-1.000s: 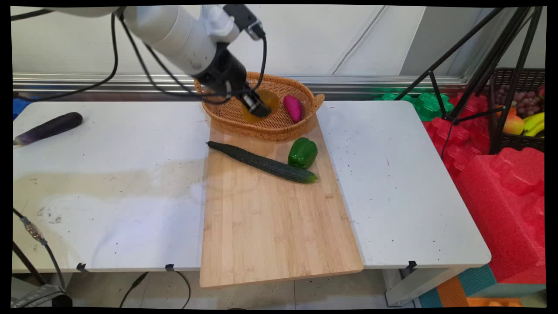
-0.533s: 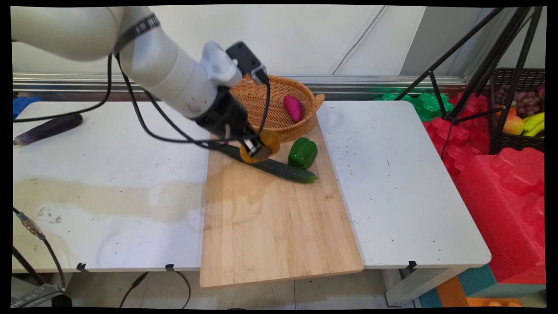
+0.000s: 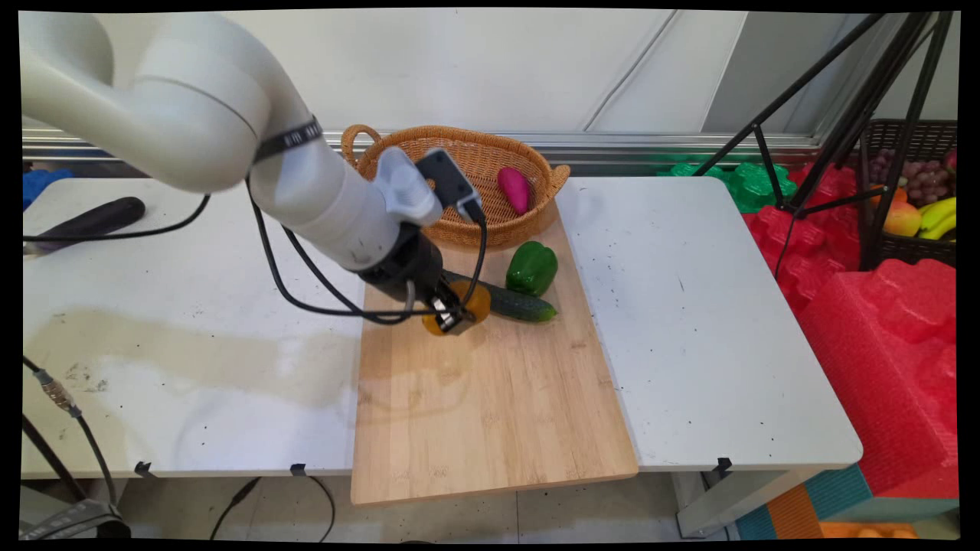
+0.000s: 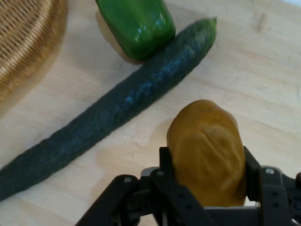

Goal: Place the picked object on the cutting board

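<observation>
My gripper (image 3: 452, 312) (image 4: 207, 162) is shut on a yellow-orange potato-like vegetable (image 3: 471, 300) (image 4: 207, 148) and holds it just above the wooden cutting board (image 3: 490, 405) (image 4: 263, 70). Right behind it a long dark cucumber (image 3: 521, 304) (image 4: 117, 106) lies on the board. A green bell pepper (image 3: 531, 267) (image 4: 138, 21) rests against the cucumber's far side. Behind them, at the board's far end, stands a wicker basket (image 3: 475, 222) (image 4: 23, 42) with a magenta vegetable (image 3: 514, 190) inside.
A dark eggplant (image 3: 96, 218) lies at the table's far left, partly behind a cable. A black tripod (image 3: 842, 115), red foam (image 3: 880, 329) and a dark basket of fruit (image 3: 915, 199) stand to the right of the table (image 3: 704, 321).
The gripper has carried the yellow-orange vegetable out of the basket, over the cucumber, toward the near side and down to just above the board. The other vegetables have not moved.
</observation>
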Motion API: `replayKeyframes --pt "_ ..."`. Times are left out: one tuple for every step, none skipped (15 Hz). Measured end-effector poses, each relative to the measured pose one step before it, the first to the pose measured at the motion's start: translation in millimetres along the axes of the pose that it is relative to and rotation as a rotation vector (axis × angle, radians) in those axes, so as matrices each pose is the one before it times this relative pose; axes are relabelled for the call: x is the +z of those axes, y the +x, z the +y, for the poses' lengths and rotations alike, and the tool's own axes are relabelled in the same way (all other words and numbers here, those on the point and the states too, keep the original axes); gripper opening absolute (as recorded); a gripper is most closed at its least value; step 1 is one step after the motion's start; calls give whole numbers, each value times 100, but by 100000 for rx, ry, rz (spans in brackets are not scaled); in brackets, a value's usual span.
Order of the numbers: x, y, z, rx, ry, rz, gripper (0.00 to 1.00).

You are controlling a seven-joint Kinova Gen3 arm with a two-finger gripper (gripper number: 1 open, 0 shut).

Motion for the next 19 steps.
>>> replayKeyframes --pt "731 -257 171 155 -270 -993 0" --pt "625 -184 130 133 -248 -819 0" --pt "697 -198 147 54 -269 -925 0" --pt "474 -121 108 55 -225 -629 0" --pt "538 -119 137 -19 -334 -675 0" --pt "333 -67 85 53 -220 -367 0" --pt "458 -88 101 207 -242 -514 0" --pt "289 -62 46 135 -112 -328 0" --pt "408 -84 62 239 -101 -428 0" --pt "364 -81 50 267 -126 -404 0" --pt "380 -88 49 365 -180 -413 0" --pt "283 -84 59 471 -183 -361 0" --pt "270 -88 62 540 -187 -346 0" --pt "222 -98 55 582 -120 -300 0" --pt "168 -78 52 631 -117 -184 100" --pt "77 -42 24 344 -52 -84 100" --pt "68 -43 40 510 -120 -19 100" --pt "48 -39 61 795 -121 62 100" --pt "-11 -13 43 945 -57 239 100"
